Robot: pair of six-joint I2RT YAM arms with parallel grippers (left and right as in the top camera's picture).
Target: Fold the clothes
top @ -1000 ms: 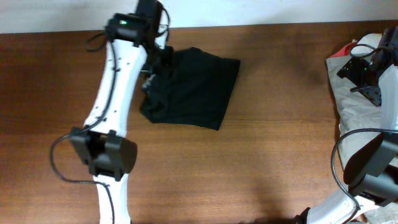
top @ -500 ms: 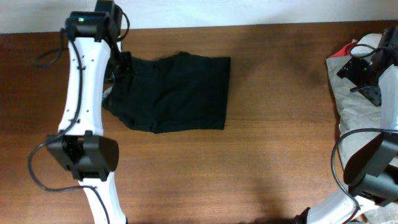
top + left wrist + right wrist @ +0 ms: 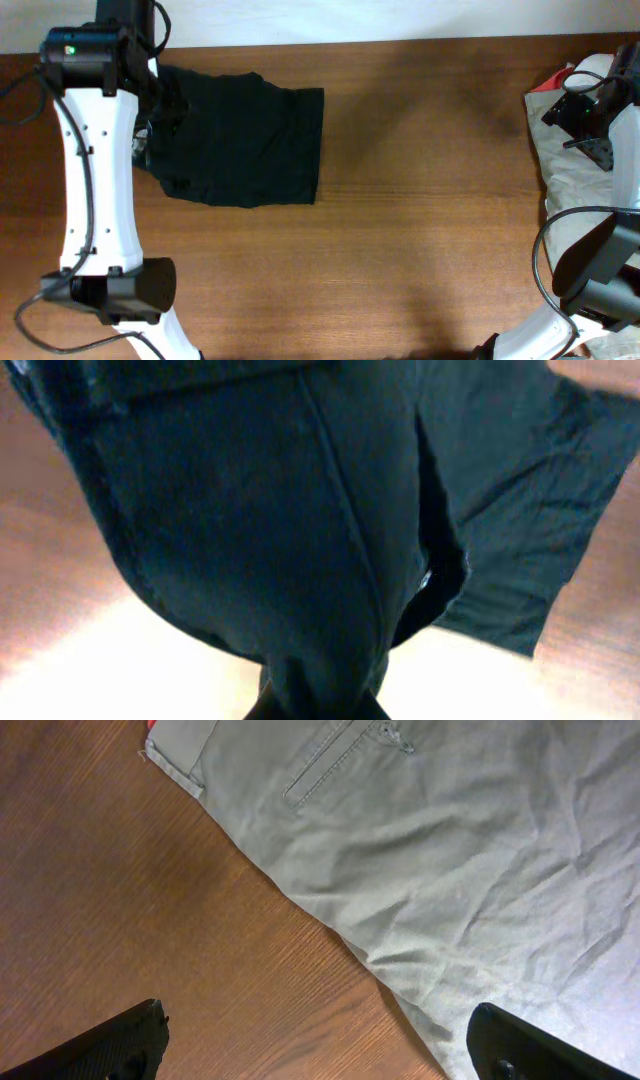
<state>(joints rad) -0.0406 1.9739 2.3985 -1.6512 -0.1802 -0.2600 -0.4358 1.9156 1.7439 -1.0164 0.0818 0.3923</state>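
Black shorts [image 3: 245, 140] lie folded at the far left of the wooden table. My left gripper [image 3: 150, 125] is shut on their left edge and holds the cloth lifted; in the left wrist view the black fabric [image 3: 300, 530] hangs from the jaws [image 3: 318, 705] and fills the frame. My right gripper [image 3: 590, 120] is open over the edge of grey trousers [image 3: 575, 170] at the far right. In the right wrist view the grey trousers [image 3: 450, 850] show a pocket seam, and the open fingers [image 3: 320, 1045] hover empty above the wood.
A pile of clothes with a red item [image 3: 555, 80] lies under the grey trousers at the right edge. The bare wooden table [image 3: 430, 230] spans between the two garments. A pale wall runs along the far edge.
My left arm has dragged the black shorts leftward across the table, from the middle back to the far left corner. The right arm has not moved.
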